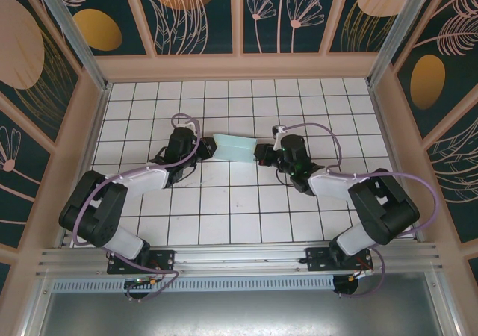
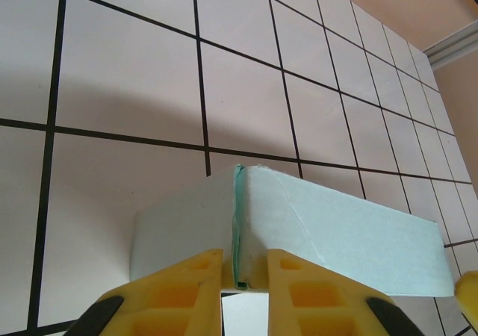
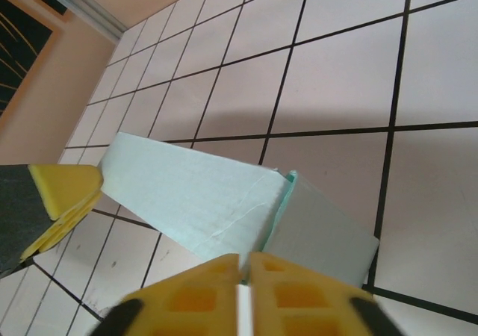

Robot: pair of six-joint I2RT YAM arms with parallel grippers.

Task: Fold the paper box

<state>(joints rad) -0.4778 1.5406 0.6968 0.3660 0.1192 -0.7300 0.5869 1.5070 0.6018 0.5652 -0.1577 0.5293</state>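
The paper box (image 1: 234, 148) is a pale turquoise card shape held between both grippers over the middle of the tiled table. In the left wrist view its two panels (image 2: 351, 231) meet at a greenish crease, and my left gripper (image 2: 245, 269) is shut on that corner, yellow fingers (image 2: 187, 284) either side. Seen from above, the left gripper (image 1: 210, 148) is at the box's left end and the right gripper (image 1: 261, 154) at its right end. In the right wrist view the box (image 3: 187, 194) tilts away, and my right gripper (image 3: 244, 272) pinches its lower edge with jaws almost together.
White tiles with black lines (image 1: 246, 201) cover the table. Peach walls (image 1: 239, 67) close in the back and sides. An aluminium rail (image 1: 224, 261) with both arm bases runs along the near edge. The left gripper's yellow finger (image 3: 63, 190) shows beyond the box's far end.
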